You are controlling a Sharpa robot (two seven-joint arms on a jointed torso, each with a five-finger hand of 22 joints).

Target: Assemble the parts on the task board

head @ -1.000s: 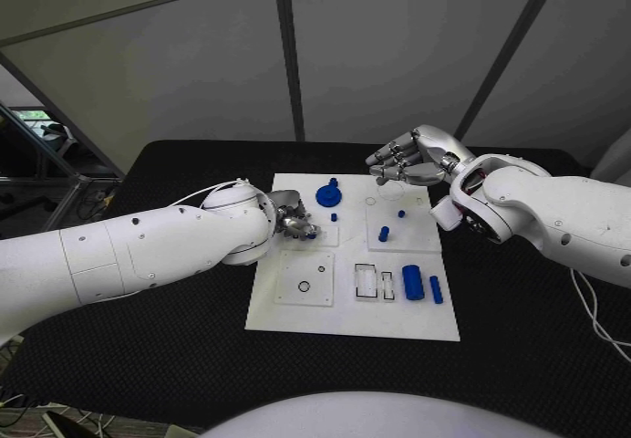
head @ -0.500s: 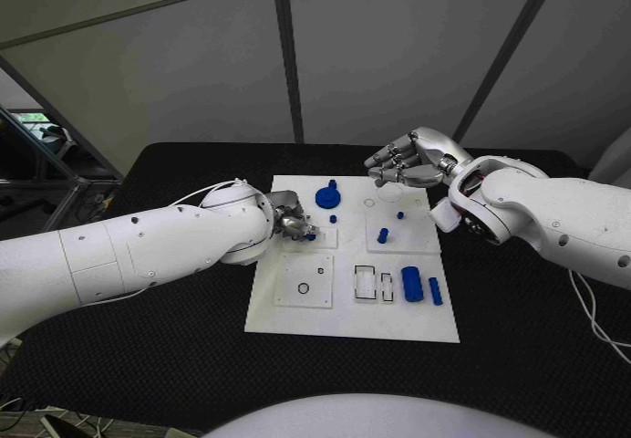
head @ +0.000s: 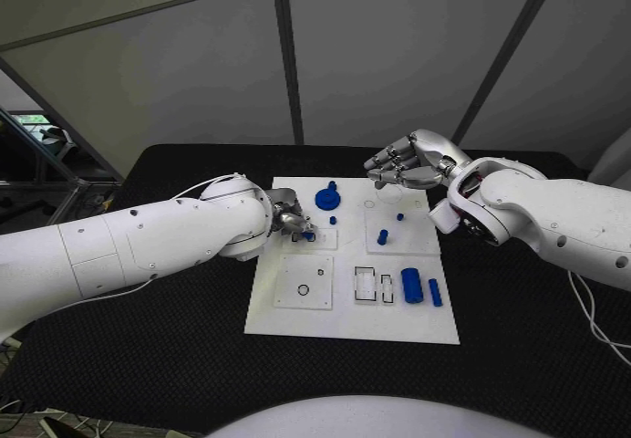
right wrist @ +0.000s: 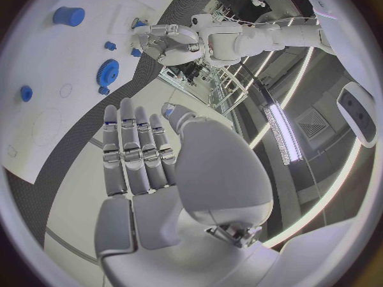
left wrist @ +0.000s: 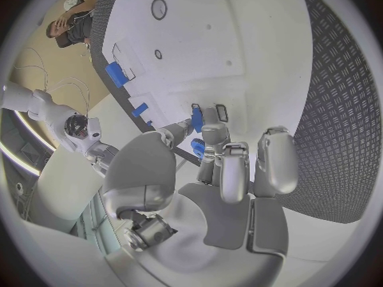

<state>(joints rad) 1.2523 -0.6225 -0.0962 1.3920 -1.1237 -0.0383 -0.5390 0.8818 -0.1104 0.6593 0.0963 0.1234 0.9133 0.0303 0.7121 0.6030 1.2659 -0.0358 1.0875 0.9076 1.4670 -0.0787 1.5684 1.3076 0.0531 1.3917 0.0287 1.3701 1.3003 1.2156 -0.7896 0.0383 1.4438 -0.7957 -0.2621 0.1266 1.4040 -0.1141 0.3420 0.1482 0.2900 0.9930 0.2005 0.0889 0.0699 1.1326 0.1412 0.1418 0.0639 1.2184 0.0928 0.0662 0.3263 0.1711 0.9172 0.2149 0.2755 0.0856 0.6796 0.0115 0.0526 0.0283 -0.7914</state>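
Observation:
The white task board (head: 345,315) lies mid-table. My left hand (head: 292,223) hovers low over its left-middle pad and pinches a small blue part (head: 306,236) between its fingertips; the left wrist view shows that blue part (left wrist: 196,118) in the fingertips just above the board (left wrist: 247,51). My right hand (head: 410,162) hangs above the board's far right corner, holding nothing, its fingers (right wrist: 136,150) lying side by side. A blue gear (head: 327,195) stands at the far middle, and the same gear (right wrist: 107,73) appears in the right wrist view.
On the board stand a short blue peg (head: 383,235), two tiny blue studs (head: 334,219) (head: 401,216), a blue cylinder (head: 411,283) and a blue bar (head: 435,290) beside two rectangular slots (head: 366,281). A ringed hole (head: 304,288) sits on the near-left pad.
My left hand has turned a little over its pad, so the small blue part now shows at its fingertips. The right hand has barely drifted.

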